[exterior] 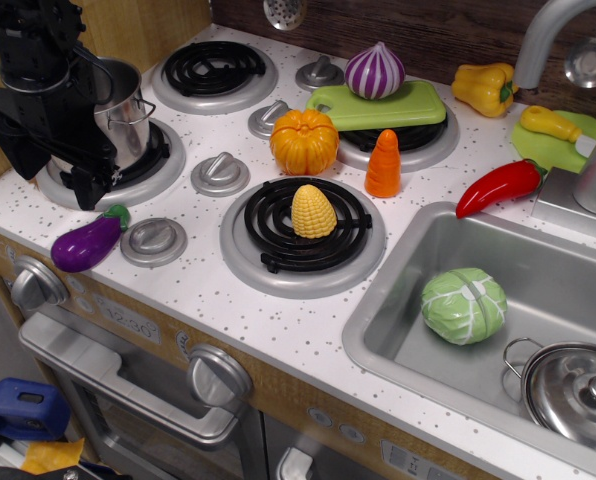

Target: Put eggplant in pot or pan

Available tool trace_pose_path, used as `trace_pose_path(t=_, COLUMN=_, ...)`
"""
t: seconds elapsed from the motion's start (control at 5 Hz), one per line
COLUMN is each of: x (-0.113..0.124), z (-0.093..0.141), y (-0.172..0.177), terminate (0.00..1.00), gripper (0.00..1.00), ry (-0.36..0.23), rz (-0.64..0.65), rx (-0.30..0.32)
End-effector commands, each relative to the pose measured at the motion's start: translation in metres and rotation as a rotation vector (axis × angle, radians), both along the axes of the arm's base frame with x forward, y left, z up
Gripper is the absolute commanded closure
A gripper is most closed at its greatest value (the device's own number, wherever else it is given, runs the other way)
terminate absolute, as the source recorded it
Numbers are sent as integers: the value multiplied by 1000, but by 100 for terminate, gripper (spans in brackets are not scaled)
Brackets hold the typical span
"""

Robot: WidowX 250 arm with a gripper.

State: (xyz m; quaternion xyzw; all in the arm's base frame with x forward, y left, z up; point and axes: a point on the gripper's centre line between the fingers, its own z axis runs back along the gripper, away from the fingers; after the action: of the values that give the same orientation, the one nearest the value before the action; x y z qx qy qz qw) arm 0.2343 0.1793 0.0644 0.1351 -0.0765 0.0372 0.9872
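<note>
The purple eggplant (86, 243) with a green stem cap lies on the white counter at the front left, next to a grey knob (154, 241). A shiny steel pot (124, 118) stands on the left front burner. My black gripper (56, 178) hangs beside the pot on its left, just above and behind the eggplant, not touching it. Its fingers (88, 188) look spread apart and hold nothing. The arm hides part of the pot's left side.
A yellow corn cob (313, 211) lies on the right front burner. An orange pumpkin (304, 140), a carrot (383, 164), a striped onion (374, 71) on a green board, and peppers stand behind. The sink (438, 235) holds a cabbage (463, 305) and a lidded pan (576, 392).
</note>
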Motion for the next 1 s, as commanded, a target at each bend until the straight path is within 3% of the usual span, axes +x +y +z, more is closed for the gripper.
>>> trace_pose_path(t=0.0, x=0, z=0, y=0, terminate=0, gripper=0, ry=0, rz=0, rx=0)
trace_pose_path(t=0.4, x=-6, z=-31, y=2, terminate=0, gripper=0, ry=-61, rz=25, rx=-13)
trace_pose_path(t=0.8, x=-5, z=-45, y=5, terminate=0, gripper=0, ry=-66, rz=38, rx=-63)
